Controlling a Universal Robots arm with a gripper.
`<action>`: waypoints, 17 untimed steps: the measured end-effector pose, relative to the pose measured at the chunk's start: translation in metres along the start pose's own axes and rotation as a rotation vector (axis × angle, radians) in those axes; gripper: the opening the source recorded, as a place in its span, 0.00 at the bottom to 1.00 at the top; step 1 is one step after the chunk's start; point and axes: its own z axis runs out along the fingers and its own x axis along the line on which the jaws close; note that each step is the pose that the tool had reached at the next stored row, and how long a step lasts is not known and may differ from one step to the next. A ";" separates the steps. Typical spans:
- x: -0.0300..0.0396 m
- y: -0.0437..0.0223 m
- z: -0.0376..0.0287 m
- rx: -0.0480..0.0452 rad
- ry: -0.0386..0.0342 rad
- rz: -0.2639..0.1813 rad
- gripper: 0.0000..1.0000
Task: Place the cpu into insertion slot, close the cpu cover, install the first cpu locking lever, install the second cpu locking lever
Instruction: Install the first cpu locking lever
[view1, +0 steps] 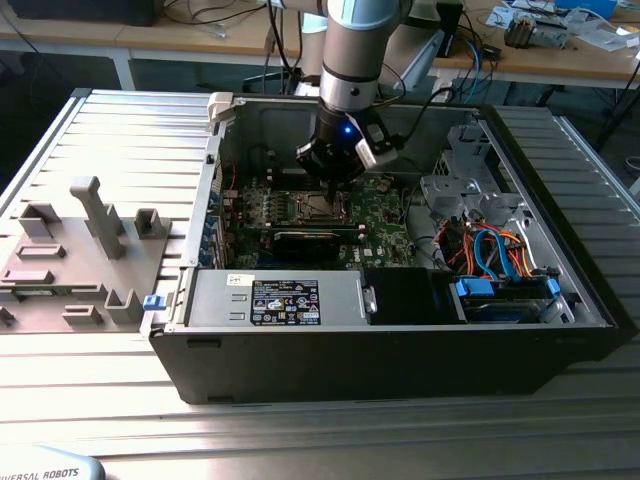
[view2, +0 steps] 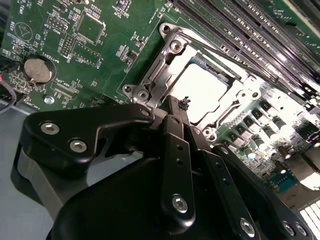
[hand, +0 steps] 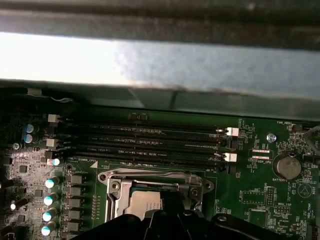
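The cpu (view2: 202, 90) sits flat in the insertion slot (view2: 165, 65) with the cpu cover (view2: 230, 75) down around it. My gripper (view2: 176, 112), fingers pinched narrow and empty, is at the socket's edge, where I judge a lever goes. I should press slowly and stay off the chip. My arm hangs near-vertical into the open case (view1: 560, 350).
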 end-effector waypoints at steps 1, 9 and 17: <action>0.0002 0.0001 -0.0075 0.0030 0.0001 0.000 0.11; 0.0008 0.0005 -0.0279 0.0148 0.0009 0.000 0.11; 0.0012 0.0005 -0.0359 0.0174 0.0011 0.001 0.11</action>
